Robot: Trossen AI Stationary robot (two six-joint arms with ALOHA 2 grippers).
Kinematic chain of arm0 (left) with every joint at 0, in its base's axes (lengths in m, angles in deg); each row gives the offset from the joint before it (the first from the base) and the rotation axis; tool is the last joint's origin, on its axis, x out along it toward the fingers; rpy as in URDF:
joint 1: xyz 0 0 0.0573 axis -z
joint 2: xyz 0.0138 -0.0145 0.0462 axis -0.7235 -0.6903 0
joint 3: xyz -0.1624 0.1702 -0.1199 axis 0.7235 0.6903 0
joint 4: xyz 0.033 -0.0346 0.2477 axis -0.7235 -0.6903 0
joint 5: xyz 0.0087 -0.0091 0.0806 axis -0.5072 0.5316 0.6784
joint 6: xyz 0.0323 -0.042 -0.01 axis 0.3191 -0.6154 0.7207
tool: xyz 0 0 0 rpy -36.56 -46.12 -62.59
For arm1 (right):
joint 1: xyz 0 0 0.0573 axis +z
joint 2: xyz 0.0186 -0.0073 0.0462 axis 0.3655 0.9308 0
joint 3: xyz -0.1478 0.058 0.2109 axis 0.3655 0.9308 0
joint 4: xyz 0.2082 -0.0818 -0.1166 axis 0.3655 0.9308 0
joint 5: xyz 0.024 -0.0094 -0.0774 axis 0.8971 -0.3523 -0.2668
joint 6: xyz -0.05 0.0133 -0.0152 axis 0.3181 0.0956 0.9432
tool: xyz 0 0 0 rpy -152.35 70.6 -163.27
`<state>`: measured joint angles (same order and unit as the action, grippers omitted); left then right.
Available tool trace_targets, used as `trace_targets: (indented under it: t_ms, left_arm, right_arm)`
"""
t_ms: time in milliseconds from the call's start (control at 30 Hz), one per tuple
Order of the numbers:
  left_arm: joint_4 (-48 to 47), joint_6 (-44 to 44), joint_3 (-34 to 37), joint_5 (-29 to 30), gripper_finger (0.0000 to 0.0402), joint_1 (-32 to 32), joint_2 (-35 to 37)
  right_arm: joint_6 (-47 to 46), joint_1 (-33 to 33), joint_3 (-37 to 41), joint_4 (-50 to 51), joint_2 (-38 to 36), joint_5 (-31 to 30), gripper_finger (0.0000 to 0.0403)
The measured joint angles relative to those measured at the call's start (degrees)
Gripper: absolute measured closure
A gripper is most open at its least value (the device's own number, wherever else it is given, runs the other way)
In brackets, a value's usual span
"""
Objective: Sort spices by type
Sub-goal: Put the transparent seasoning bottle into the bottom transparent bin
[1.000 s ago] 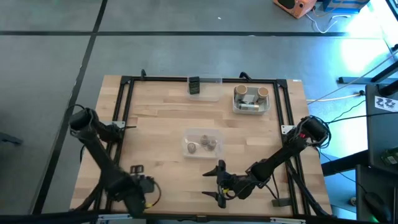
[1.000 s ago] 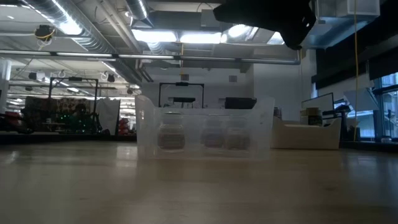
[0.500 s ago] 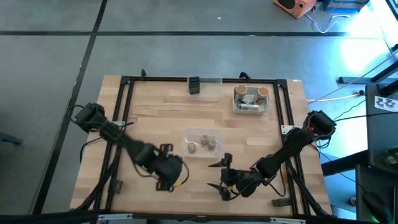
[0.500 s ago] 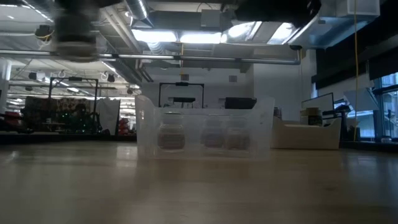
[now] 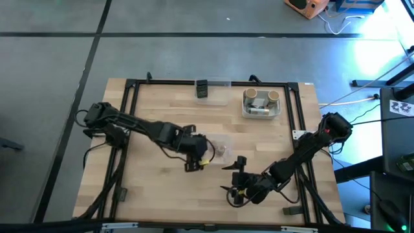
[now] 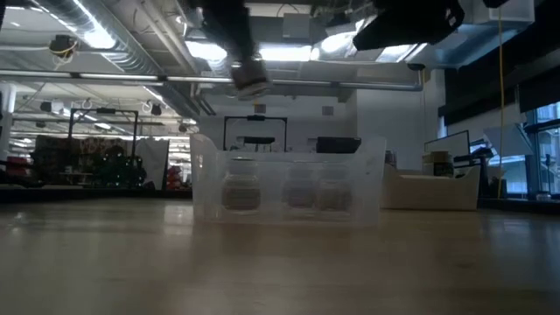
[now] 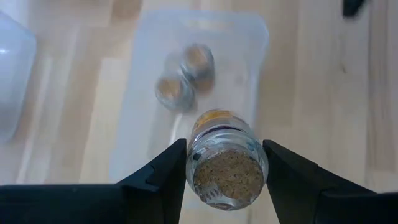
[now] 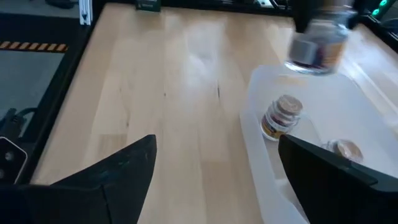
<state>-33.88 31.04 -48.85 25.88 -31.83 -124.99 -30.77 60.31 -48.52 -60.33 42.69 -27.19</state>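
My left gripper hangs over the near-left part of the middle clear bin, shut on a small grey-brown jar with a cork-coloured top. That jar also shows in the right wrist view, above the bin. Three like jars stand on the bin's floor. My right gripper is open, right of and nearer than the bin, touching nothing. Tan-topped jars sit in the far-right bin. A dark boxy container sits in the far-edge bin. My left gripper pinches the small jar by its side wall just below the cork top, one finger on each side. The fingers come from above, pointing down. The jar is lifted clear over the bin, its top facing the wrist, slightly tilted.
Black frame rails run along the left, far and right sides of the wooden table. In the low view the middle bin stands mid-table with the far-right bin behind it. Bare wood lies left of and nearer than the middle bin.
My left arm has swung from the table's near-left corner toward the right and far side, ending over the middle bin. My right gripper has drifted slightly right and stayed open.
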Motion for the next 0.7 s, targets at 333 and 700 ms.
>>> trace_targets:
  t_ms: [333, 700]
  left_arm:
    - [2.3, 6.1, 0.6, 0.0, 0.0229, -5.9, -4.1]
    - [1.0, 8.7, 0.6, 0.6, 0.0229, -9.0, -10.8]
  right_arm:
    - [-2.0, 0.0, 0.0, 8.6, -1.2, -0.8, 0.0068]
    - [-2.5, 0.1, 0.0, 10.5, -1.1, -1.8, 0.0068]
